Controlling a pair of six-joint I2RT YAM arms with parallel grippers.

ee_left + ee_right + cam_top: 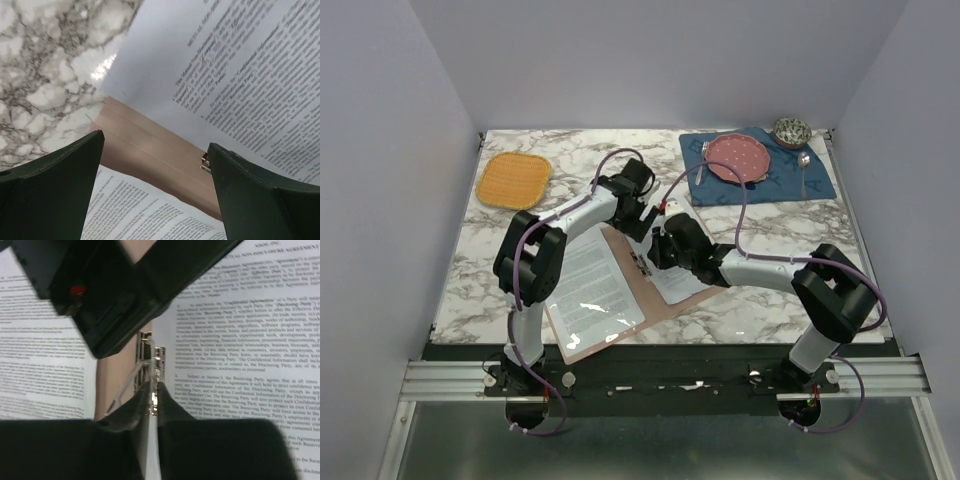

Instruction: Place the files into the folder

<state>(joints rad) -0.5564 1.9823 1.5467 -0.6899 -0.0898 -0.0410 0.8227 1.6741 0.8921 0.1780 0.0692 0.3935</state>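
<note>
**Working the clip so both sheets seat at the spine**

The folder (665,308) lies open near the front edge of the marble counter (460,260). One of the files (595,285) rests on its left half and the other sheet (678,278) on its right half, with a bare strip of card between them. The metal clip (156,360) sits on that strip. The right fingers (125,440) are drawn almost together, and we judge them clamped on the clip's tab. The left fingers (50,190) stand wide apart over the spine, holding nothing.

To do this step well, we would hold the clip firmly and use the free fingers to slide each sheet's inner edge toward it. We would press flat rather than pinch, since such thin paper looks likely to buckle.

On the right-hand sheet we read "NON-DISCLOSURE AGREEMENT", "Confidential Information", "Disclosing Party" and "Receiving Party". We find no brand marks, and the print in the left wrist view is too slanted to read.
</note>
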